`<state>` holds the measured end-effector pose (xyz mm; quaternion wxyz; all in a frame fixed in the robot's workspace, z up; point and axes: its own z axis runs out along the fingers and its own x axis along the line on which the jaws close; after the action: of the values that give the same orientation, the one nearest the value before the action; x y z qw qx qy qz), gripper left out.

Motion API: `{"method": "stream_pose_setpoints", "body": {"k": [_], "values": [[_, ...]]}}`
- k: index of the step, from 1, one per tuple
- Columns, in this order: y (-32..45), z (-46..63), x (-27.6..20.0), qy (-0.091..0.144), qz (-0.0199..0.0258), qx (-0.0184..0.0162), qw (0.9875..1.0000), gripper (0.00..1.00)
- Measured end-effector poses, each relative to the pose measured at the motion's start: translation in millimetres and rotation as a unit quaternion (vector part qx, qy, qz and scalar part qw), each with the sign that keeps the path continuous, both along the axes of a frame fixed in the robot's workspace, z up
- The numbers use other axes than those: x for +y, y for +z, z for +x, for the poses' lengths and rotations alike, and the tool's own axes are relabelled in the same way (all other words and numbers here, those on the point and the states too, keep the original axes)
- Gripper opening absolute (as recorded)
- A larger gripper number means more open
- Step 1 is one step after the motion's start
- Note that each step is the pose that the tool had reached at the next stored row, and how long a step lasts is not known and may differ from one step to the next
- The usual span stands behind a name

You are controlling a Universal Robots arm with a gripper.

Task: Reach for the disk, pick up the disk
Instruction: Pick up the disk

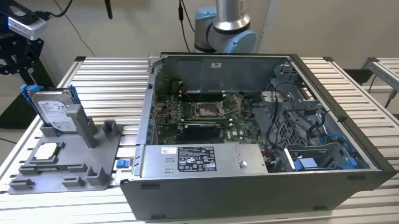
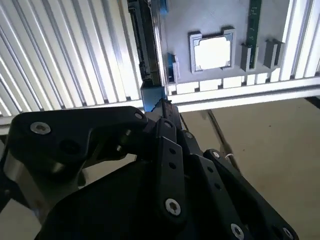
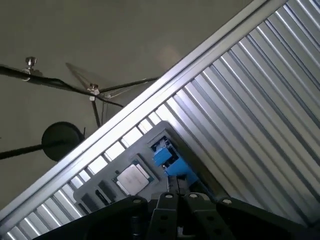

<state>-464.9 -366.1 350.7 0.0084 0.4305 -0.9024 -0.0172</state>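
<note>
Jaws near one upright disk [image 1: 53, 109] (apparently untouched)

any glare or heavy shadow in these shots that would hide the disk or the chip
Second wrist view: glare washes the chip to near white, while the disk, seen edge-on, is dark. First wrist view: the chip gleams mildly; the disk's blue frame is well lit. Exterior view: even light, the disk's label plain, the computer case dim inside.
</note>
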Motion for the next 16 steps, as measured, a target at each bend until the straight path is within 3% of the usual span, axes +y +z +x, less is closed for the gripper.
{"method": "stream_pose_setpoints", "body": {"k": [4, 8, 11, 16], "values": [[0.1, 0.0, 0.0, 0.037, 0.0000, -0.0001, 0.9993, 0.00], [0.1, 0.0, 0.1, 0.073, -0.0002, -0.0030, 0.9973, 0.00], [-0.1, 0.1, 0.0, 0.100, -0.0003, -0.0068, 0.9949, 0.00], [-0.6, 0.0, 0.0, 0.145, -0.0001, -0.0074, 0.9894, 0.00]]}}
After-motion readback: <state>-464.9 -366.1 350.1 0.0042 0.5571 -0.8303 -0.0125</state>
